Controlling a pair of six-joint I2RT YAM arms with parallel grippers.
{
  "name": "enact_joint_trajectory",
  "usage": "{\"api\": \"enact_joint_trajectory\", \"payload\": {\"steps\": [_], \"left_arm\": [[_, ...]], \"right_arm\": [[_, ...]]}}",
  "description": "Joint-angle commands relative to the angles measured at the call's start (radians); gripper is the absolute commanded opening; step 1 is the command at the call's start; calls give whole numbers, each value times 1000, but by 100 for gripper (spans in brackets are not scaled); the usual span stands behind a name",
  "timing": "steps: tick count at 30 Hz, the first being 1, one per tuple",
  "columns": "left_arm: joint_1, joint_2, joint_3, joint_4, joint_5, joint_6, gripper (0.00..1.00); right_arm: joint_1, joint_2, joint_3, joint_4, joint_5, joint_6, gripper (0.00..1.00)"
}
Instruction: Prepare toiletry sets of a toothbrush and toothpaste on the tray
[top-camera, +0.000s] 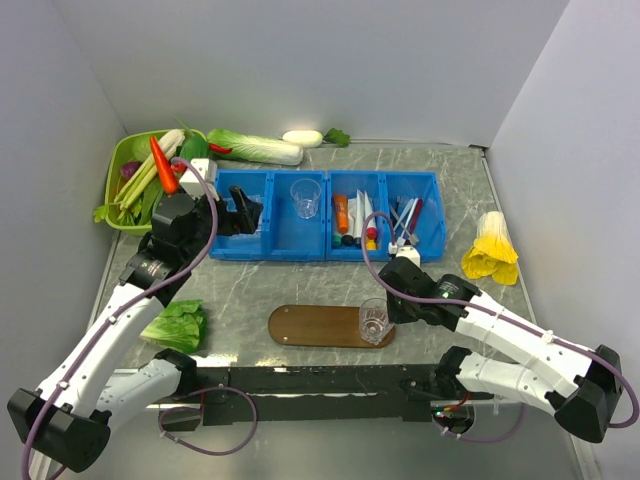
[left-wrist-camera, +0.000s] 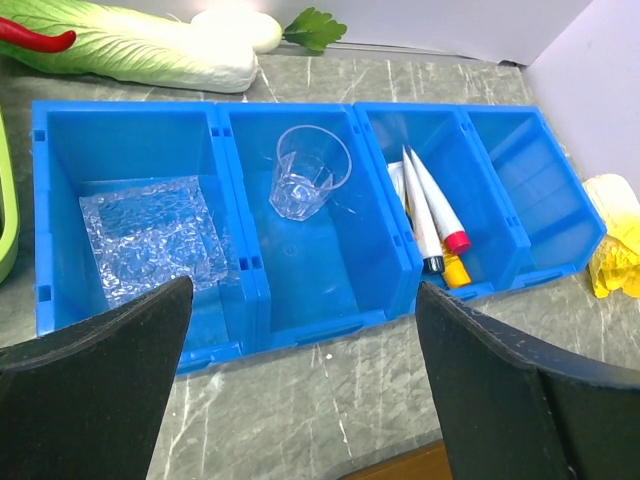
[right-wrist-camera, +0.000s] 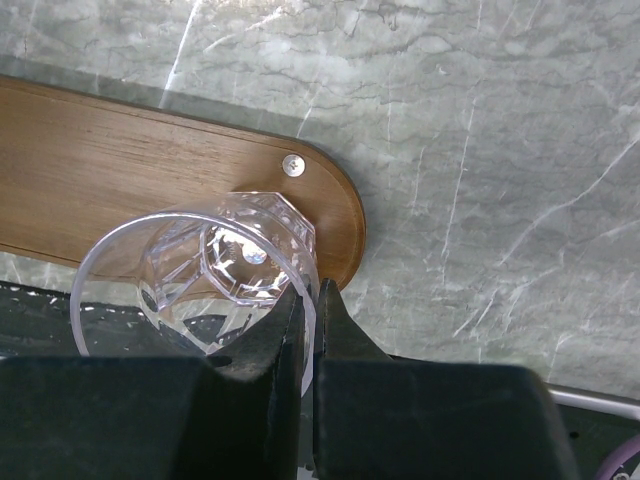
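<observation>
The right gripper (right-wrist-camera: 305, 300) is clenched on the rim of a clear faceted cup (right-wrist-camera: 200, 270). One finger sits inside the wall and the other outside, with only the thin plastic between them. The cup hangs upright just ahead of these jaws, over the rounded right end of the tray (right-wrist-camera: 120, 170). Whether its base touches the wood cannot be told. The rest of the brown board runs away to the left of the jaws, flat on the grey marbled table (right-wrist-camera: 480, 150).

The left gripper (left-wrist-camera: 305, 330) is released, its two dark fingers spread wide with nothing between them. It hovers above the near wall of the blue bins (left-wrist-camera: 250, 290). Straight ahead of the gap, in the second compartment, stands a second clear cup (left-wrist-camera: 308, 175). Ahead and to the left of the jaws, a crinkled clear plastic sheet (left-wrist-camera: 150, 235) lies in the first compartment. Ahead and to the right, in the third compartment, lies the toothpaste (left-wrist-camera: 425, 215): white tubes side by side, caps pointing toward the jaws, one cap red and one dark. The tubes are well apart from both grippers and from the tray.
</observation>
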Motion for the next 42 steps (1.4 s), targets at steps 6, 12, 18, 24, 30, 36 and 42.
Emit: {"api": "enact_joint_trajectory", "payload": {"steps": [6, 12, 18, 24, 30, 36, 42], "left_arm": [[3, 0, -6, 41, 16, -1, 97], [3, 1, -6, 43, 21, -1, 97], [3, 0, -7, 43, 21, -1, 97], [3, 0, -7, 44, 21, -3, 97], [3, -2, -6, 44, 21, -4, 97], [3, 4, -7, 43, 22, -3, 97], [12, 61, 0, 31, 21, -35, 98]], "right_arm": [[13, 4, -8, 13, 34, 22, 12], [12, 1, 0, 7, 41, 26, 32], [12, -7, 11, 8, 43, 26, 41], [12, -16, 18, 10, 41, 31, 50], [12, -35, 43, -11, 54, 29, 62], [14, -76, 90, -36, 64, 6, 69], [14, -144, 141, -10, 52, -38, 74]]}}
